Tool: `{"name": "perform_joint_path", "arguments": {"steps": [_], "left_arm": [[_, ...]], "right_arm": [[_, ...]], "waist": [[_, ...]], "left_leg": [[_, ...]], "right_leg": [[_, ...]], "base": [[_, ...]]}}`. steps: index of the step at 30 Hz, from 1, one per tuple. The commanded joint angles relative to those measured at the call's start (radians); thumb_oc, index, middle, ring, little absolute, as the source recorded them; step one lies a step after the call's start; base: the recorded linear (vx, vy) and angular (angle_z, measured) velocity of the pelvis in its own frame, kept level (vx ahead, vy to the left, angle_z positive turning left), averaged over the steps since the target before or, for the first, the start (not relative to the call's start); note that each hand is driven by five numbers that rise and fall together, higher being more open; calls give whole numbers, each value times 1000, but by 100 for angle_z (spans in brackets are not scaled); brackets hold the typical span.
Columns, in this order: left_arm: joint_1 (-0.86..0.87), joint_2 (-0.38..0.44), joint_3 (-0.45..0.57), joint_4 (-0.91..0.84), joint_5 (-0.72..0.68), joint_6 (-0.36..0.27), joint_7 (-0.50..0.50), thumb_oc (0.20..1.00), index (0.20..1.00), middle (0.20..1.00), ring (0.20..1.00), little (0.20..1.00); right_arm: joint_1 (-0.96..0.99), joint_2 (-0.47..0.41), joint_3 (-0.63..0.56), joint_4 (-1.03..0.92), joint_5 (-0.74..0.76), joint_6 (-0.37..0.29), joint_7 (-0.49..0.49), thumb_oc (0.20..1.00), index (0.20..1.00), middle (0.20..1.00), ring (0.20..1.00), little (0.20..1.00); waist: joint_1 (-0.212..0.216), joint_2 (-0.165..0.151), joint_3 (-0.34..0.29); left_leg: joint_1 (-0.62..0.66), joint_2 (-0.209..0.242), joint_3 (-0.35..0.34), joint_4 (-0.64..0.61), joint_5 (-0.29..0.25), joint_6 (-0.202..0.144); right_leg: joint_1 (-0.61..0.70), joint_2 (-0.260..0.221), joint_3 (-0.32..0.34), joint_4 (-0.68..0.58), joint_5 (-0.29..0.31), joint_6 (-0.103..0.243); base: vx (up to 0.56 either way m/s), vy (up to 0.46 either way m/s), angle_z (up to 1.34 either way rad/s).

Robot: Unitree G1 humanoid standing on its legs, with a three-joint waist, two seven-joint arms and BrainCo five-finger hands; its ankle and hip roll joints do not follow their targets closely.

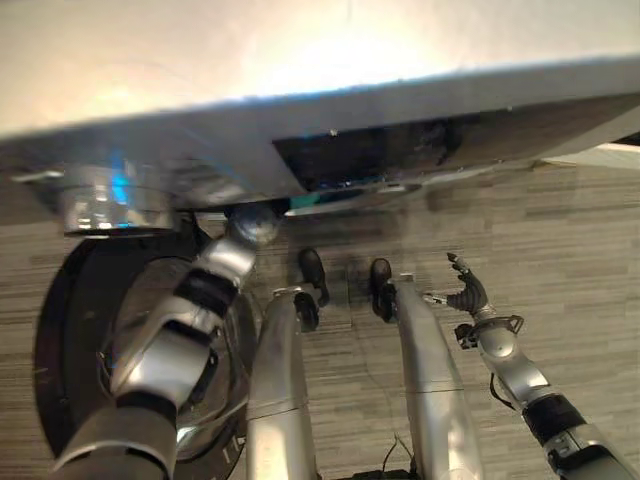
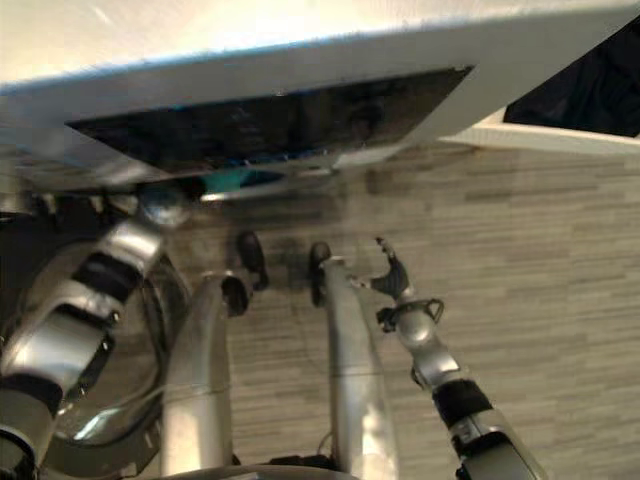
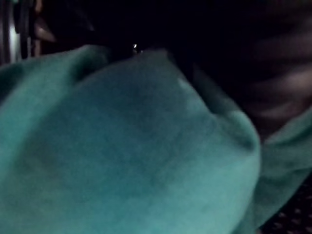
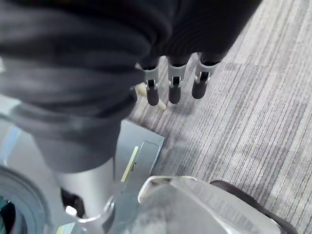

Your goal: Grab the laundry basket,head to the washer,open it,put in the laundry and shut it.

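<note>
Laundry: teal cloth [image 3: 131, 146] inside washer [image 1: 300, 130] opening, 12 o'clock of left arm | left hand: fingers hidden, cannot tell | right hand [image 1: 468, 293]: fingers relaxed, idle, 3 o'clock | door [image 1: 140, 350]: swung open, 9 o'clock.

Glare whitens the washer top [image 1: 300, 50]; dim, blurred teal cloth [image 3: 126, 146] up close.
</note>
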Motion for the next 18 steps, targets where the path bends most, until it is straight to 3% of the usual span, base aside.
{"name": "perform_joint_path", "arguments": {"steps": [1,4,11,16,18], "left_arm": [[-80,49,-21,70,94,-2,119,1000,1000,1000,1000,1000],[-115,33,-37,131,93,13,96,1000,1000,1000,1000,1000],[5,-13,0,104,74,6,10,1000,1000,1000,1000,1000],[290,-75,80,-55,64,-14,-67,1000,1000,1000,1000,1000],[460,-109,116,-134,54,-25,-120,1000,1000,1000,1000,1000]], "right_arm": [[88,-9,5,-73,43,-79,-25,1000,1000,1000,1000,1000],[80,-20,15,-67,48,-83,-15,1000,1000,1000,1000,1000],[105,-23,12,-55,62,-72,27,1000,1000,1000,1000,1000],[124,-10,-4,-10,58,-32,42,1000,1000,1000,1000,1000],[134,0,-27,34,50,0,44,1000,1000,1000,1000,1000]], "waist": [[-31,26,-110],[-28,24,-101],[-9,22,-120],[25,16,-146],[47,13,-163]], "left_leg": [[-42,20,-60,50,-116,-21],[-70,21,-77,88,-120,-13],[-26,10,-96,79,-113,-17],[147,4,-86,-84,-75,-44],[294,-7,-81,-233,-43,-56]], "right_leg": [[-20,10,62,-158,55,86],[-36,13,53,-131,47,86],[8,8,31,-137,44,77],[166,-12,8,-264,68,84],[302,-23,-1,-388,93,90]], "base": [[-18,-46,-12],[5,-53,-3],[8,-38,5],[-21,-16,21],[1,4,16]]}}
